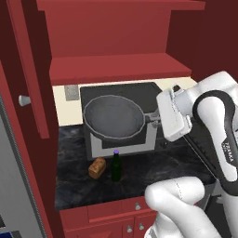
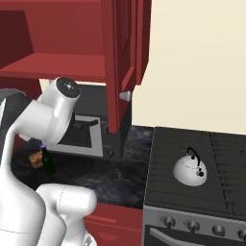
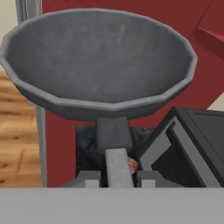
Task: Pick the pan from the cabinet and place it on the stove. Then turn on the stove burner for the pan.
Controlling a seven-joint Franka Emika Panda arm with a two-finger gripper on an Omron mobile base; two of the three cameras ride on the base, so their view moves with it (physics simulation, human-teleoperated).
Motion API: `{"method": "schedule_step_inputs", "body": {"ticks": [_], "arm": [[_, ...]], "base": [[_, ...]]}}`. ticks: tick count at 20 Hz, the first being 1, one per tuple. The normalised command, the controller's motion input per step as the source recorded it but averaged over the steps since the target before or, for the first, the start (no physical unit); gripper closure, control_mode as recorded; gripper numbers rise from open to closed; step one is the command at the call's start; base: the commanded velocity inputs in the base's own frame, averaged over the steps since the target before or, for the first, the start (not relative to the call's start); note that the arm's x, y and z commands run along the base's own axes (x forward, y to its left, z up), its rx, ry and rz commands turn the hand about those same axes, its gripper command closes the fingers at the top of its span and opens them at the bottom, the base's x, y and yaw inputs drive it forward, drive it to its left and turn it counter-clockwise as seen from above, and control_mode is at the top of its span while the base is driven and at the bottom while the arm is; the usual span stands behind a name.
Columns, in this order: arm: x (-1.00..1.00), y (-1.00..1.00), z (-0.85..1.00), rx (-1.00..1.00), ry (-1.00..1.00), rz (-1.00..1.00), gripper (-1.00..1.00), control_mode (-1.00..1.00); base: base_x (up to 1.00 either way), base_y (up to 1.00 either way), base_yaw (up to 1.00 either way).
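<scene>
Pan: the pan [image 1: 113,116] hangs in the air in front of the microwave [image 1: 120,146], below the open cabinet [image 1: 116,67] and above the counter [image 1: 139,174]; it rests on nothing.
Grip: the gripper [image 3: 117,173] is clenched on the pan's handle [image 3: 114,144], near the end of it; in the hand view the fingers [image 3: 87,178] sit at each side of the bar.
Tilt: in the left base view the bowl leans, rim toward the camera, so the weight sits well out from the grasp.
Risk, slip: a thin handle held at its end lets the pan turn in the fingers; a quick swing would likely make the bowl droop or drop.
Risk, door: the open cabinet door [image 2: 117,62] stands between the pan and the stove [image 2: 197,163]; a straight sideways carry could knock the rim or the arm on it.
Risk, counter things: a green bottle [image 1: 116,167] and a brown loaf [image 1: 97,168] stand just below the pan; a low path could tip the bottle.
Risk, stove: a white kettle [image 2: 190,168] sits on the grates; the pan needs a free burner beside it, or it lands on the kettle.
Risk, knob: the knobs [image 2: 192,225] run in a row along the front; picking the wrong one would light a burner away from the pan.
</scene>
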Motion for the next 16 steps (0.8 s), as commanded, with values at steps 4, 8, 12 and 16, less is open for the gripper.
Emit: {"method": "schedule_step_inputs", "body": {"ticks": [4, 8, 12, 16], "arm": [[-0.49, 0.02, -0.29, 0.0, 0.0, -0.02, 1.0, -1.0], [-0.13, 0.03, -0.02, 0.0, 0.0, 0.0, 1.0, -1.0], [0.0, 0.0, 0.0, 0.0, 0.0, 0.0, 1.0, -1.0], [-0.16, 0.0, -0.02, 0.0, -0.02, 0.0, 1.0, -1.0]], "base": [[0.0, 0.0, 0.0], [0.0, 0.0, 0.0], [0.0, 0.0, 0.0], [0.0, 0.0, 0.0]]}}
